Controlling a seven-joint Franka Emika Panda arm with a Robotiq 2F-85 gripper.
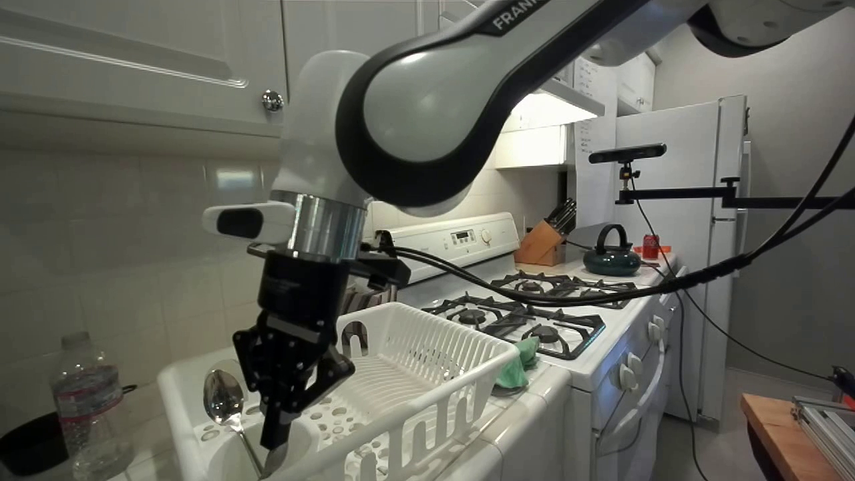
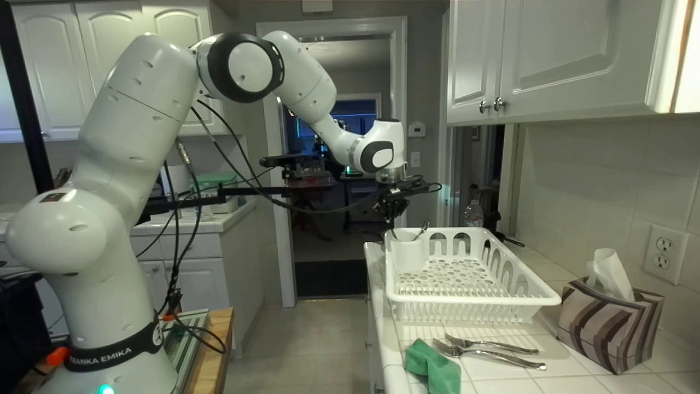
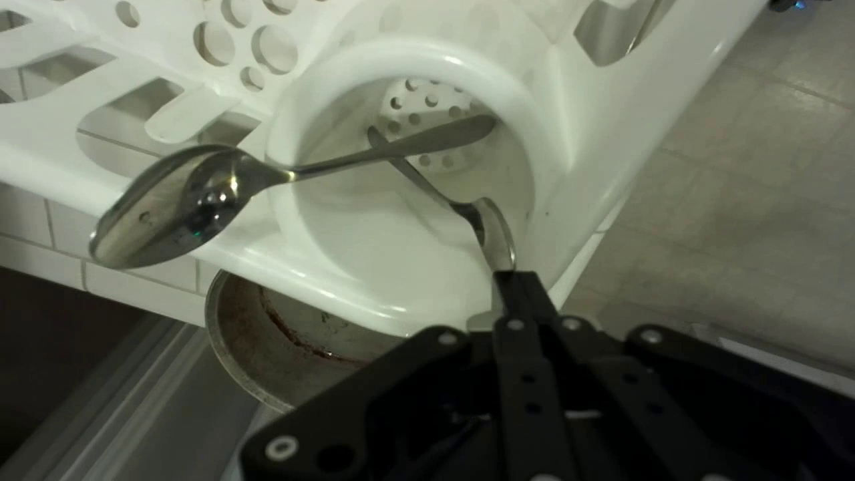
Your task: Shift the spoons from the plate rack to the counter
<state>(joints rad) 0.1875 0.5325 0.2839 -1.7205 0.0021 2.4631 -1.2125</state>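
Two silver spoons stand in the round white cup (image 3: 407, 267) at a corner of the white plate rack (image 2: 470, 300). In the wrist view, one spoon (image 3: 180, 204) leans out over the rim with its bowl outside the cup; it also shows in an exterior view (image 1: 224, 397). The other spoon (image 3: 491, 234) has its handle down in the cup and its bowl up at my fingertips. My gripper (image 3: 514, 274) points down at the cup's edge, its fingers closed together on this bowl's tip. The gripper also shows in both exterior views (image 1: 274, 437) (image 2: 392, 230).
Two forks (image 2: 492, 353), a green cloth (image 2: 435, 366) and a tissue box (image 2: 610, 323) are on the counter (image 2: 492, 386) beside the rack. A bottle (image 1: 87, 414) and a pan (image 3: 287, 341) are at the cup end. The stove (image 1: 521, 321) is beyond.
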